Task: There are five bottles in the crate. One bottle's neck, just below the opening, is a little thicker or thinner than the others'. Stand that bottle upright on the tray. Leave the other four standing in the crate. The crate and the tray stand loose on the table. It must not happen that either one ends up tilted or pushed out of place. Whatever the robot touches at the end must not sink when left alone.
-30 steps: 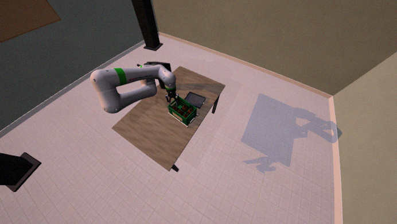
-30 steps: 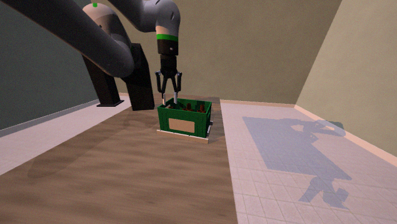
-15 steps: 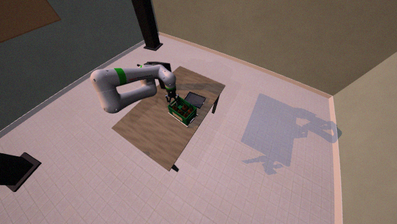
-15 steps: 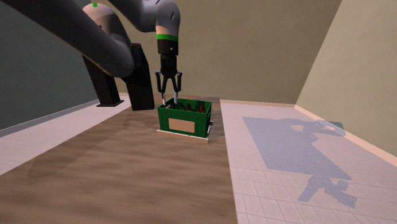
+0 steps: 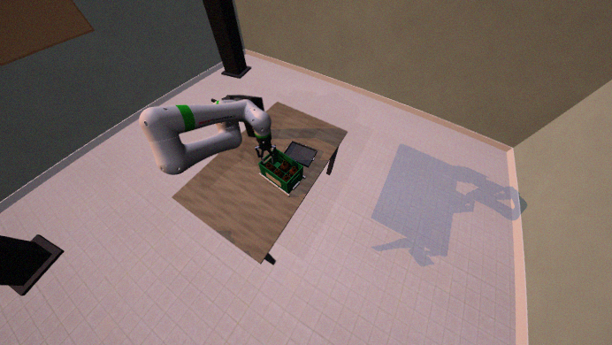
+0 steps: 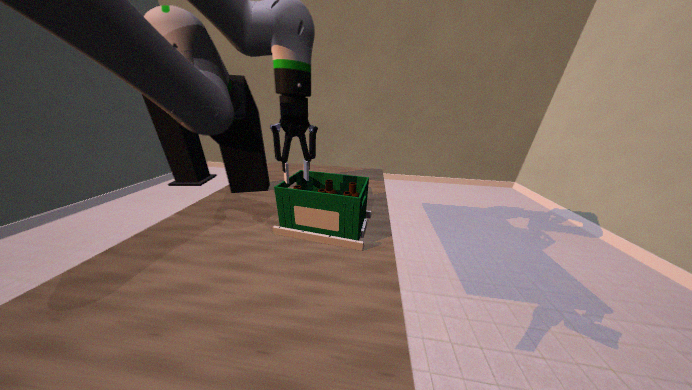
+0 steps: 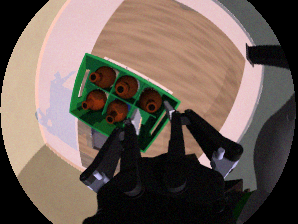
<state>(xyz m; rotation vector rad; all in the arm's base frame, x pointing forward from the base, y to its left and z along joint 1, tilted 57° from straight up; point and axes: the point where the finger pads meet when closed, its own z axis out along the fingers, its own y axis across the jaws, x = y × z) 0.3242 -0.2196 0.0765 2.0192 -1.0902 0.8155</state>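
A green crate [image 6: 321, 210] stands on the wooden table on a pale base board. It holds five brown bottles, seen from above in the wrist view [image 7: 123, 96]; their necks [image 6: 340, 188] rise just above the rim. All stand upright. I cannot tell which neck differs. My gripper [image 6: 296, 176] hangs straight down over the crate's near left corner, its fingertips just above the rim. The fingers stand partly apart with nothing between them, and in the wrist view [image 7: 153, 121] they frame the neck of the bottle beside the empty cell. The dark tray [image 5: 301, 153] lies empty on the table just beyond the crate.
The crate [image 5: 279, 167] and the tray sit close to the table's right edge. The arm's dark base block [image 6: 240, 135] stands behind the crate on the left. A dark pillar [image 5: 227, 37] stands on the floor beyond the table.
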